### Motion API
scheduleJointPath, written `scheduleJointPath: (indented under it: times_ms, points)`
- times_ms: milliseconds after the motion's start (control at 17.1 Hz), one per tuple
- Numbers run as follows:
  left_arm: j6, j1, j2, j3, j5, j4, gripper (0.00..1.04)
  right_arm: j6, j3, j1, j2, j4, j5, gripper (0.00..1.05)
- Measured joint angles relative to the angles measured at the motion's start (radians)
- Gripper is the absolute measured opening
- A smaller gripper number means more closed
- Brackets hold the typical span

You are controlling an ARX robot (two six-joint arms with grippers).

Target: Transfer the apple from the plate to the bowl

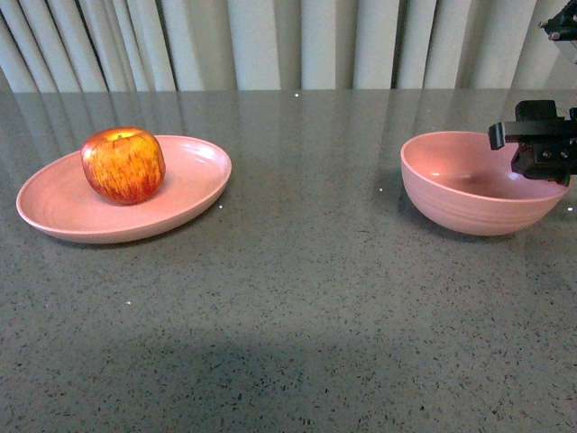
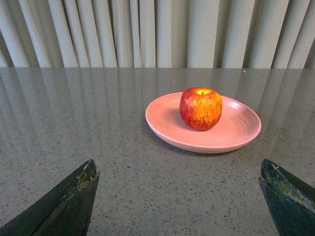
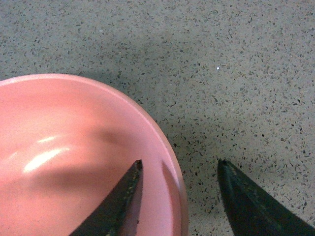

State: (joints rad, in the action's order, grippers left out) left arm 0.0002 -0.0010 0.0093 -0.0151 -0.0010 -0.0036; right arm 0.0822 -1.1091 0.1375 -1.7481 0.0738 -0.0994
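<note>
Over the rim of the bowl we are holding our right gripper with its jaws partly open and the rim between them. One finger is hanging above the pink inside, the other above the table just outside. Our left gripper is hovering low, wide open and empty, and is facing the plate. The apple is sitting upright on that plate, well apart from the bowl, with a curtain hanging behind.
</note>
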Motion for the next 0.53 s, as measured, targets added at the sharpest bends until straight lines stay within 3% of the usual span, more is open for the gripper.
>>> scheduleJointPath:
  times_ms: [293,527]
  points:
    - [0.0,0.0,0.0,0.0,0.0,0.0,0.98,0.014,-0.002,-0.003,0.0,-0.008,0.023,0.03]
    - [0.0,0.0,0.0,0.0,0.0,0.0,0.98,0.026,-0.012,-0.014,0.005,-0.003,0.039,0.02]
